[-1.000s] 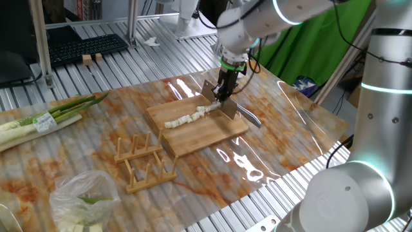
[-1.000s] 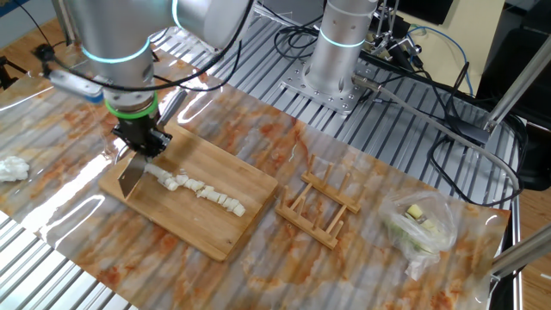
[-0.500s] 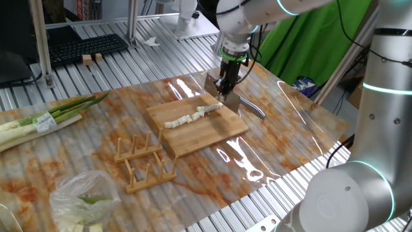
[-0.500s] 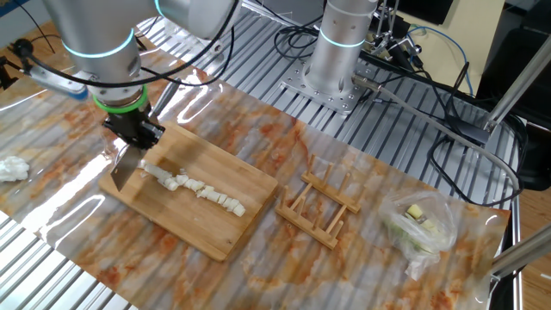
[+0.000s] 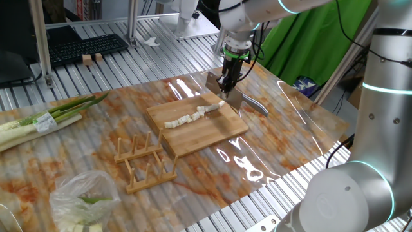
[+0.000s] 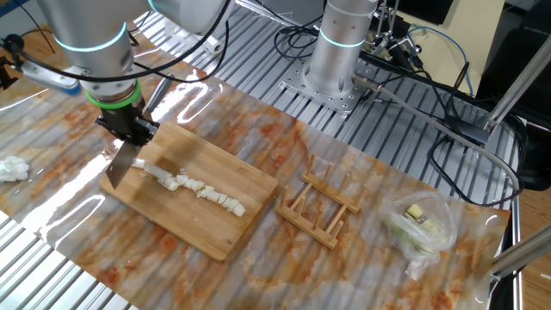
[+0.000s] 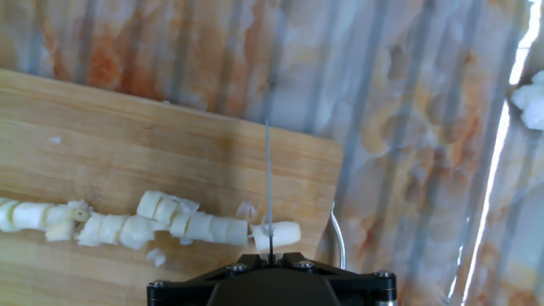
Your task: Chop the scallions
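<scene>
Scallions (image 5: 193,116) lie in a diagonal row of stubby pale segments across the middle of your wooden board (image 5: 206,132). In the other fixed view the row runs from the board's upper left nearly to its right edge. In the hand view the segments (image 7: 153,228) cross the lower part of the frame, and the last one sits just short of the board's right-hand edge.

Your gripper (image 5: 228,84) is pinched shut on a knife (image 5: 232,98). It points straight down above the board's far end, near the top centre of the frame. The blade (image 6: 120,164) hangs over the board's upper left corner in the other fixed view, and I cannot tell whether its tip touches the wood. In the hand view the blade shows edge-on as a thin vertical line (image 7: 269,187), level with the end segment.

The board (image 6: 215,215) rests at an angle on the worktop (image 5: 283,122), with bare marbled surface beyond its right edge. A wooden rack (image 5: 145,161) stands just beside the board's lower left corner. A clear plastic bag (image 5: 84,200) of green bits sits at the lower left of the frame. A green-and-white bundle (image 5: 45,119) lies at the left edge, well apart from the board. Its label band is too small to read. A white crumpled lump (image 6: 12,167) rests at the left edge of the other fixed view.
</scene>
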